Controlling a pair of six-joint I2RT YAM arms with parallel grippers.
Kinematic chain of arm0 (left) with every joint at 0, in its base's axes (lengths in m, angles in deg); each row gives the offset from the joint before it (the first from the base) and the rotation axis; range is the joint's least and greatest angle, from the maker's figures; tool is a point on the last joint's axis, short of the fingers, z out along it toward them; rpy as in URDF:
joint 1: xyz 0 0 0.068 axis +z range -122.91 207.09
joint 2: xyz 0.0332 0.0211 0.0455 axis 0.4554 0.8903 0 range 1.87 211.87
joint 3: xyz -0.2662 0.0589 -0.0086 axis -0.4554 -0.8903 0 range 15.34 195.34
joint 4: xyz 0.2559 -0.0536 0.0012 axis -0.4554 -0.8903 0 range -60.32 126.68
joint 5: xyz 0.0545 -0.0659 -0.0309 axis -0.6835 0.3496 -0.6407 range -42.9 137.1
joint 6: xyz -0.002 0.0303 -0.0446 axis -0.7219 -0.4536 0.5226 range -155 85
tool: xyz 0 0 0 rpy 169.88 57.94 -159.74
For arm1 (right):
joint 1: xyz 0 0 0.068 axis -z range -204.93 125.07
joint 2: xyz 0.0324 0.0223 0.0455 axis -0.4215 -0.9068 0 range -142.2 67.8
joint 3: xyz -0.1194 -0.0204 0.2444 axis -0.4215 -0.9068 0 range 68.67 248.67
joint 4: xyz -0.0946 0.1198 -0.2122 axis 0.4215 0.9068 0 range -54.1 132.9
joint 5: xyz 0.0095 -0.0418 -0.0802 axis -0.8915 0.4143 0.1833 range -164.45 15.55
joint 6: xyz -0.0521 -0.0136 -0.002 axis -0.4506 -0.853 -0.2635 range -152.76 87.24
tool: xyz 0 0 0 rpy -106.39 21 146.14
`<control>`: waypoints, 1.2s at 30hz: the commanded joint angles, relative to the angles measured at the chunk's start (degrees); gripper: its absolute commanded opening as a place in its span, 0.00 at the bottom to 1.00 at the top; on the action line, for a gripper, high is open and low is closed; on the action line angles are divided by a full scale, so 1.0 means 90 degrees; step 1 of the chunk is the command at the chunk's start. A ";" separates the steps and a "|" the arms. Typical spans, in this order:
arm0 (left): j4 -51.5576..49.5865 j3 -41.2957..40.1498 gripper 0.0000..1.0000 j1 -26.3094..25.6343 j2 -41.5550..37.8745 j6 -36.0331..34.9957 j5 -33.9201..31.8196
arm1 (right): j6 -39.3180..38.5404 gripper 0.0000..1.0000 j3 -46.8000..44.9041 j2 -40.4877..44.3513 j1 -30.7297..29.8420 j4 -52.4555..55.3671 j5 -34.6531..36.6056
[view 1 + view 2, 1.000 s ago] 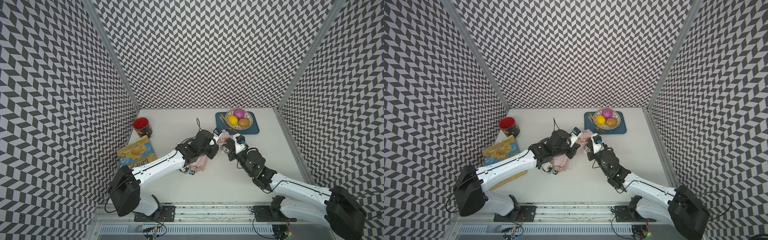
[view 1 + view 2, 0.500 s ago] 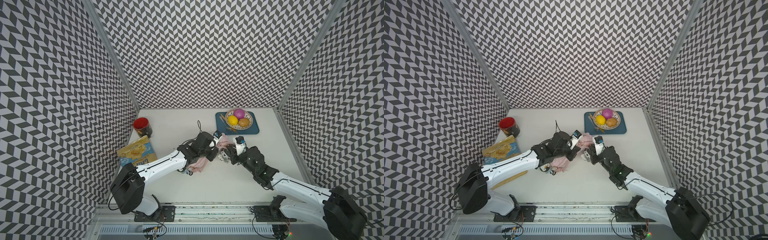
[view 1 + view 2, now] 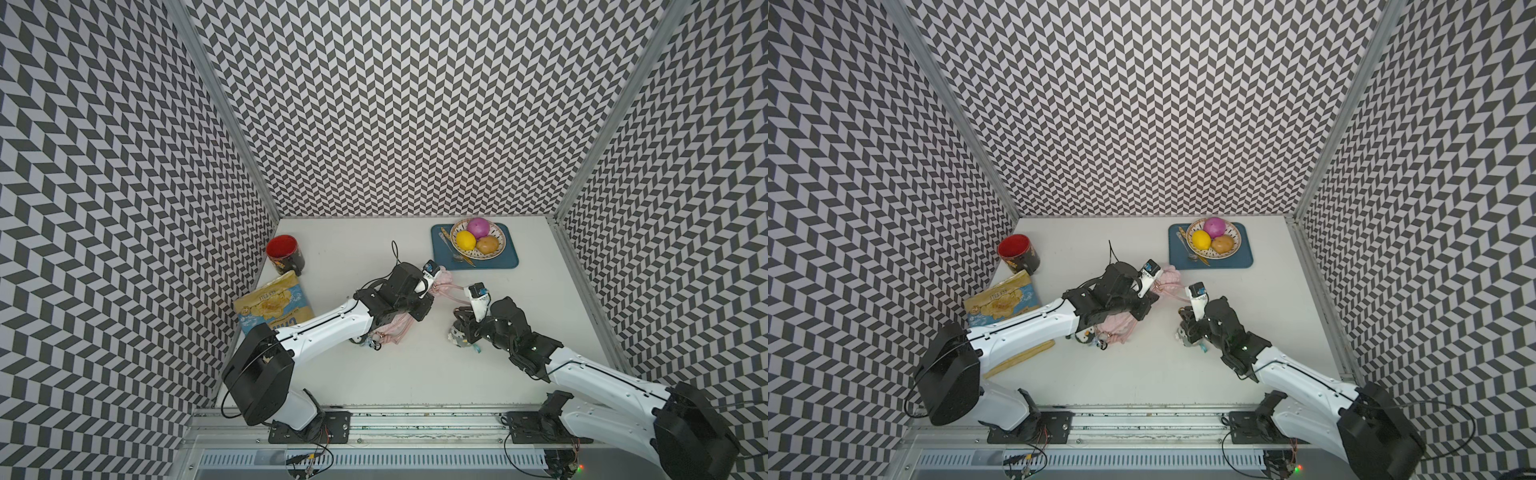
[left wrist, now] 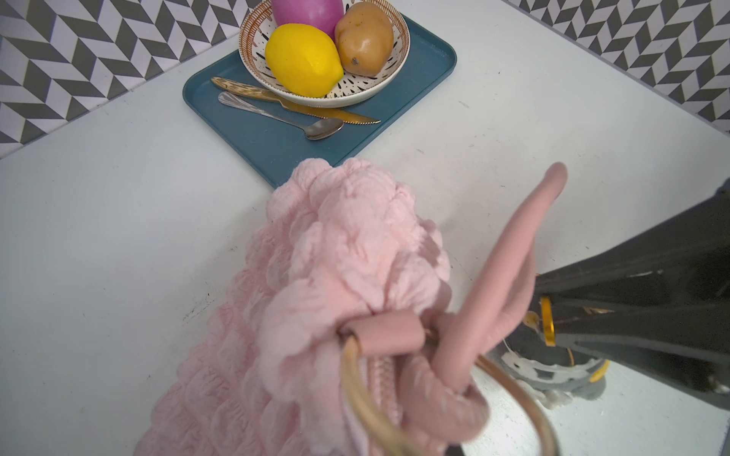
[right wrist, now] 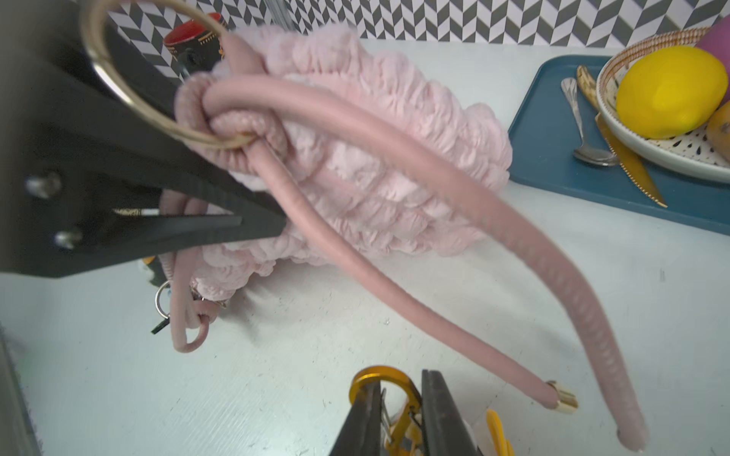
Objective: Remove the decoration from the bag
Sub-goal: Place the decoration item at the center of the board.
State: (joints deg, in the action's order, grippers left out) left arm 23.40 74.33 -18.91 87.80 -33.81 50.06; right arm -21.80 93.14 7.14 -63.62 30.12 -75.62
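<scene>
The pale pink bubble-quilted pouch bag point(image 3: 444, 276) lies crumpled at mid-frame on the white table point(image 3: 374, 374), partly under the left arm. The left gripper point(image 5: 260, 223) is clenched on the bag's gold metal ring point(image 4: 355, 383), apparently to anchor it. Right of centre, the right gripper point(image 5: 397, 389) pinches a gold carabiner clip point(image 5: 381, 371). The grey-and-white plush decoration point(image 3: 456, 334) beneath it hangs above the table, apart from the ring. The unclipping looks done; only setting it down remains.
</scene>
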 commanded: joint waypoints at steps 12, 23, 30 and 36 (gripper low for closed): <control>0.0235 -0.0006 0.00 0.0120 0.0198 0.0043 0.0164 | 0.0745 0.24 0.0381 -0.0071 0.0039 0.1048 -0.0100; 0.0245 0.0008 0.00 0.0188 0.0235 0.0034 0.0225 | 0.0596 0.24 0.0727 0.0070 0.0032 0.0909 0.0044; 0.0218 0.0047 0.00 0.0209 0.0256 0.0006 0.0246 | 0.0416 0.21 0.1150 -0.0091 0.0034 0.1355 0.0200; 0.0194 0.0102 0.00 0.0240 0.0264 0.0004 0.0229 | 0.0246 0.20 0.1650 -0.0309 0.0034 0.1834 0.0214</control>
State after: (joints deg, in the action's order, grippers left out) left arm 23.84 74.33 -17.29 89.68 -33.85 51.53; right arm -18.31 105.68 5.24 -63.62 45.25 -74.49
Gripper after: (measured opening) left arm 0.143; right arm 0.203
